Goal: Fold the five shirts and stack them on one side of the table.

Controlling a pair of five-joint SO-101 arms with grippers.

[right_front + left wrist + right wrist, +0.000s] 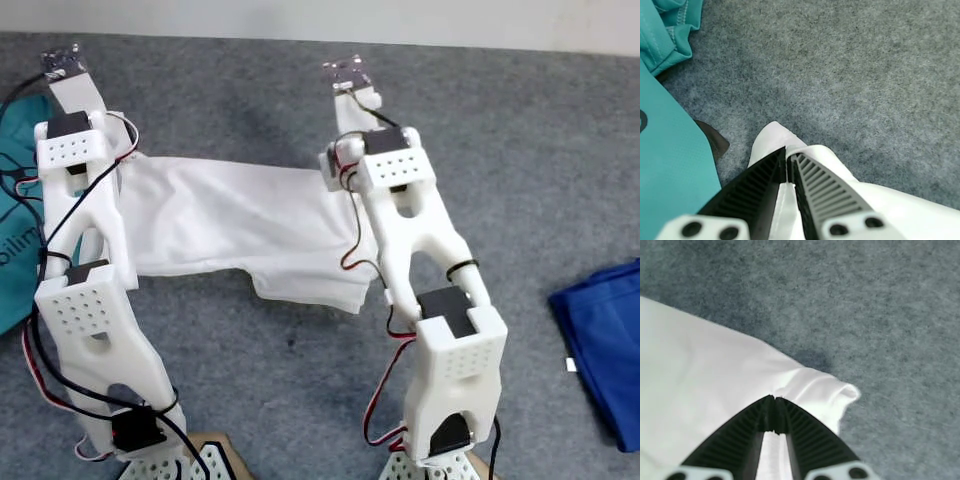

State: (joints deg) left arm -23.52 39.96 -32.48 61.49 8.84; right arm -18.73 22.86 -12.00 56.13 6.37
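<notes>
A white shirt (225, 225) lies stretched across the grey carpeted table between the two arms. My left gripper (788, 161) is shut on one edge of the white shirt (771, 141), which pokes out past the tips. My right gripper (774, 400) is shut on the opposite edge of the white shirt (700, 375), the cloth bunched at the pinch. In the high view the left arm (75, 160) holds the shirt's left end and the right arm (395, 180) its right end. A teal shirt (670, 165) lies beside the left gripper.
The teal shirt (15, 230) sits at the table's left edge. A blue shirt (605, 345) lies at the right edge. Bare grey carpet (230, 100) stretches beyond the white shirt and in front of it between the arm bases.
</notes>
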